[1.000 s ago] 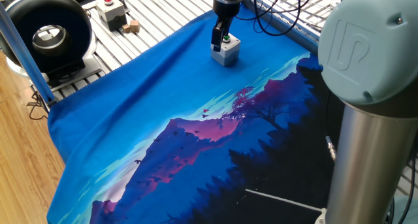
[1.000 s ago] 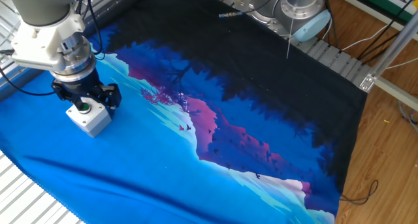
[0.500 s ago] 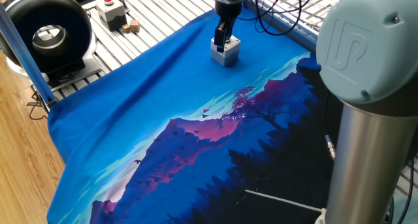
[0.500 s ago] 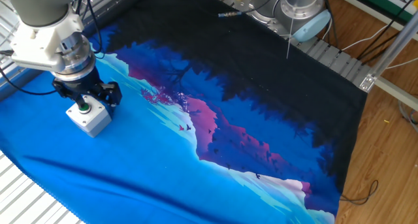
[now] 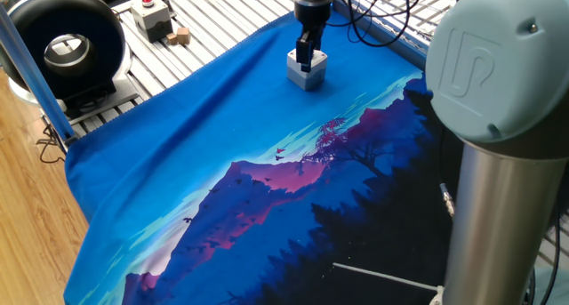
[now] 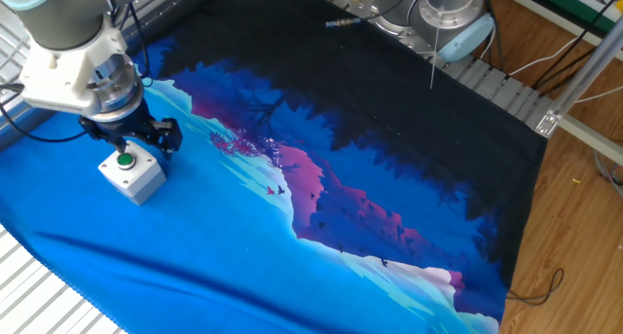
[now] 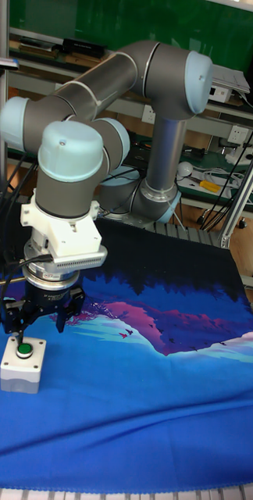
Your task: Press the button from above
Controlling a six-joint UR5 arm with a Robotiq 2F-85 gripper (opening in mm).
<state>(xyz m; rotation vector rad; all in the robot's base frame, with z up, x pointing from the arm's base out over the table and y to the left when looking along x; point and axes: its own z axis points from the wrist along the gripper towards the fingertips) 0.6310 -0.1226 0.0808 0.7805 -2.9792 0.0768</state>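
Observation:
The button (image 6: 125, 161) is a small green cap in a silver ring on top of a light-grey cube box (image 6: 133, 179) on the blue cloth. It also shows in the tall fixed view as the button (image 7: 23, 349) on its box (image 7: 20, 373). My gripper (image 7: 34, 324) hangs just above and slightly behind it, and its two dark fingers stand apart with a gap between them. The other fixed view has the gripper (image 6: 128, 144) right over the box. In one fixed view the gripper (image 5: 307, 54) covers the button, and only the box (image 5: 307, 74) shows.
A printed cloth (image 5: 222, 163) covers the table. Off the cloth at the back left stand a grey box with a red button (image 5: 151, 16), a wooden block (image 5: 180, 36) and a black round device (image 5: 64, 47). A second arm's base (image 6: 450, 18) stands at the far side.
The gripper has shifted slightly sideways over the box, so it now covers the green button in one fixed view. The box has not moved.

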